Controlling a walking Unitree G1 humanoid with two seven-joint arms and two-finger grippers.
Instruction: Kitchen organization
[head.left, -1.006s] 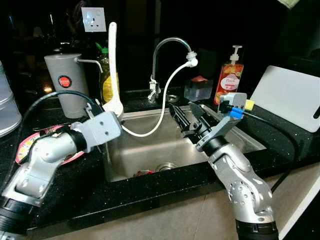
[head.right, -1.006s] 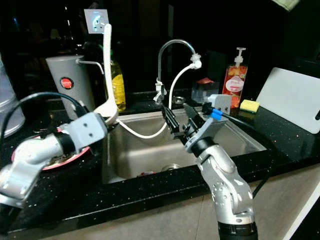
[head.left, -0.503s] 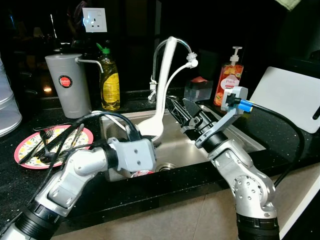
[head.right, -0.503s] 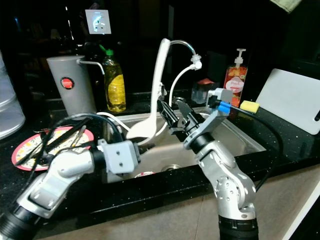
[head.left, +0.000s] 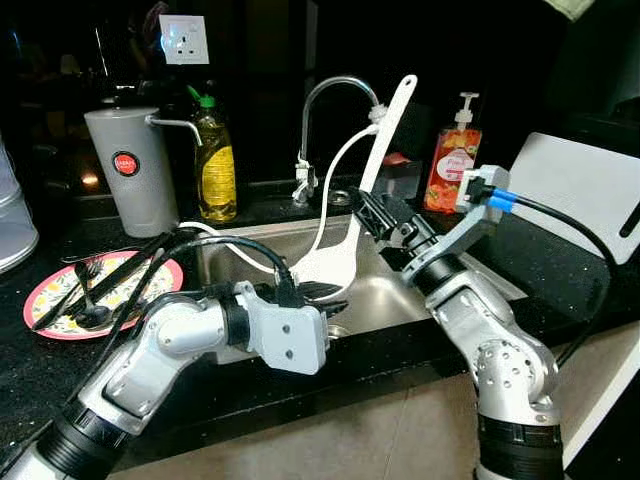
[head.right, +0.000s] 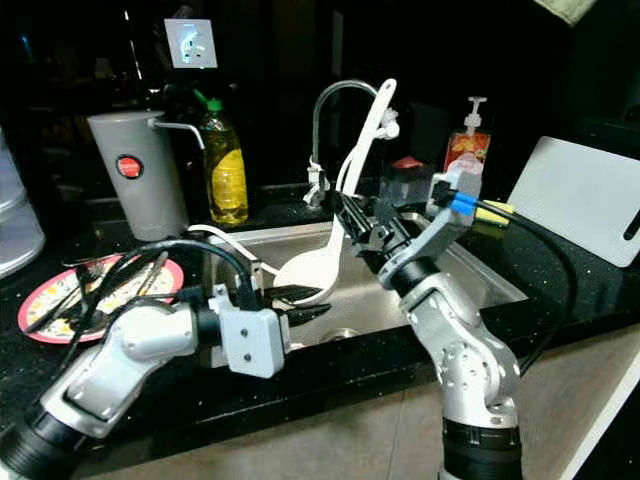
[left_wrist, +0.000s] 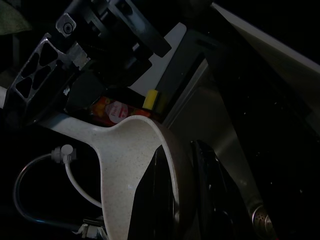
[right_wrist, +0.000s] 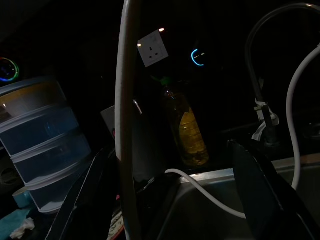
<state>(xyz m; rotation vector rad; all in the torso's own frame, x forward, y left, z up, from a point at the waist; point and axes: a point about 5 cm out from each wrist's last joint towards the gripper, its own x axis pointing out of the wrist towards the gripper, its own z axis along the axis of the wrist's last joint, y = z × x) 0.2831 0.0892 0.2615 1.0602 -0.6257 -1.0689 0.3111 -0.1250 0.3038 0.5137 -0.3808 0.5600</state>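
Ladle handoff over sink (head.left: 480, 285)
Left gripper (head.left: 325, 292) clamped on white ladle (head.left: 345, 250) bowl; right gripper (head.left: 375, 212) fingers apart around its handle.

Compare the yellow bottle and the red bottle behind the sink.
The yellow bottle has a green cap; the red bottle has a white pump. The yellow bottle stands left of the faucet, beside the grey jug; the red bottle stands right of it. Both are upright on the black counter.
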